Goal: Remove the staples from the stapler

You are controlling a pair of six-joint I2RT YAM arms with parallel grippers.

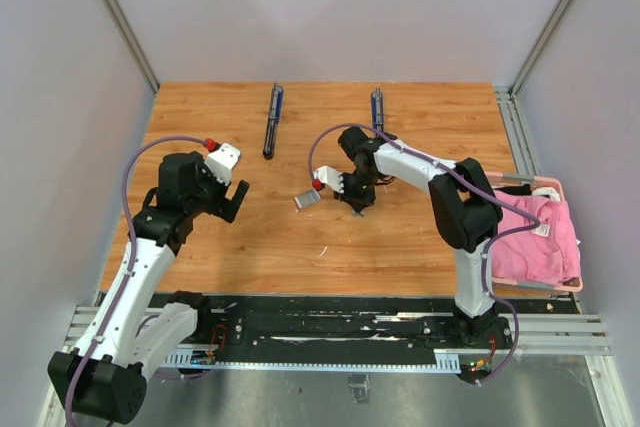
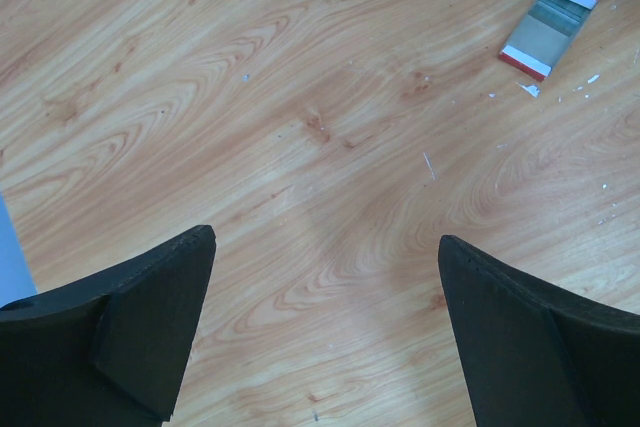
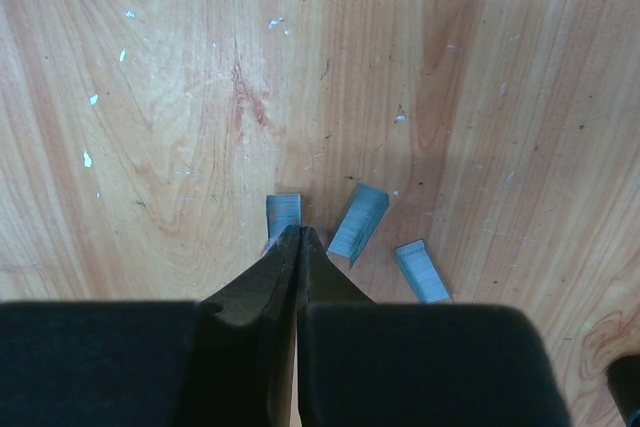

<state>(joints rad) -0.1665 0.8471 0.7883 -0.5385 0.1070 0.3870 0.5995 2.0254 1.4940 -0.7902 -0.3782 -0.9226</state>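
Pressing together with nothing visible between them, the jaws of the right gripper (image 3: pixel 298 235) touch the staples (image 3: pixel 283 213) just ahead of their tips and may skid that nearest strip away, scattering two more lying rightward, while the left gripper (image 2: pixel 325 237) gapes wide apart.

You see three short silvery-grey metal staple strips (image 3: pixel 358 220) lying flat on the wood, near one another but not touching, each angled differently.
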